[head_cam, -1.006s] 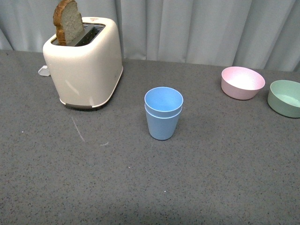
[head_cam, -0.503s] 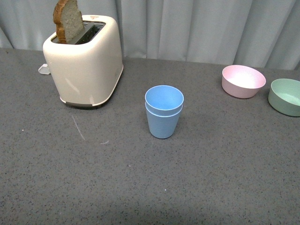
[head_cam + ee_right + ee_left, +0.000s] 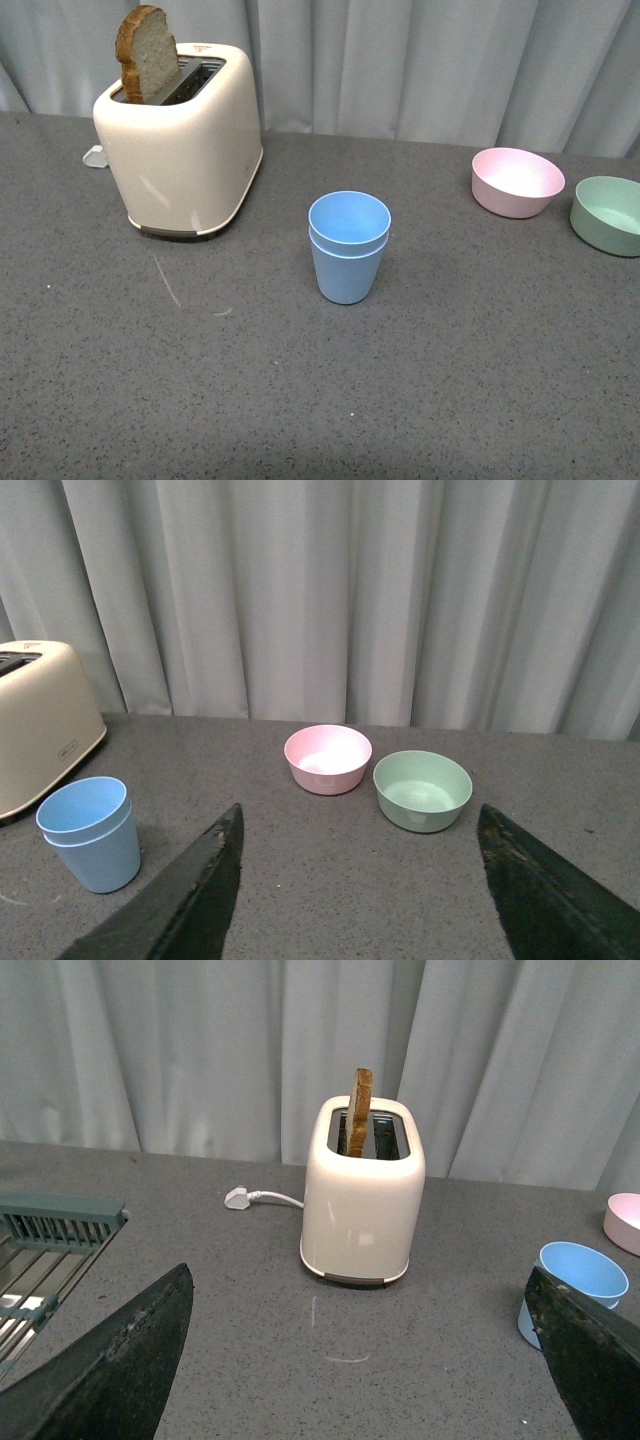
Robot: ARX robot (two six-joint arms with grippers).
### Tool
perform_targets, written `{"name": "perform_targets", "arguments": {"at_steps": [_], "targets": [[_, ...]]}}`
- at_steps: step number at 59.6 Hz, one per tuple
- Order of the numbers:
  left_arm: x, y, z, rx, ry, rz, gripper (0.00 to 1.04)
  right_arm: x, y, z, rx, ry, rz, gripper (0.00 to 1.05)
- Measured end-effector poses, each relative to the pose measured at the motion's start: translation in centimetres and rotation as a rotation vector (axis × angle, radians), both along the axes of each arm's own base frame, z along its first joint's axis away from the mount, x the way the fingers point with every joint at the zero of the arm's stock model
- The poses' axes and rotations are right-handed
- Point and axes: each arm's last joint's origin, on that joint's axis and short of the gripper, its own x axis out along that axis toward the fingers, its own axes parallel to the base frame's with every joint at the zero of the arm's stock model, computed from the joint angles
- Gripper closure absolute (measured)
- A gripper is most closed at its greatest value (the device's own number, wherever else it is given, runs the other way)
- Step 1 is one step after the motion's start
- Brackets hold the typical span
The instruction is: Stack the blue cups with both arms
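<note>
blue cups (image 3: 349,245) seen nested upright, mid-table, between toaster (image 3: 180,140) and pink bowl (image 3: 517,180) | left gripper (image 3: 360,1360) and right gripper (image 3: 360,880) both spread, empty, drawn back; cups set apart between them; neither clearly nearer

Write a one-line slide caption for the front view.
Two nested blue cups stand upright between toaster and pink bowl.

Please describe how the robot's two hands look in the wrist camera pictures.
Only the fingers show. The left hand has two black, wedge-shaped fingers with a rough, speckled surface. The right hand has the same dark tapered fingers. No cables or markings are visible.
</note>
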Motion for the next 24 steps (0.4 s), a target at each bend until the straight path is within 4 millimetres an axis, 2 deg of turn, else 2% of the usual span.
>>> {"name": "perform_targets", "arguments": {"at_steps": [8,24], "targets": [[0.00,0.00,0.00,0.000,0.000,0.000,0.07,0.00,0.00,0.00,0.000,0.000,0.000,0.08],[0.00,0.00,0.00,0.000,0.000,0.000,0.07,0.00,0.00,0.00,0.001,0.000,0.000,0.10]]}}
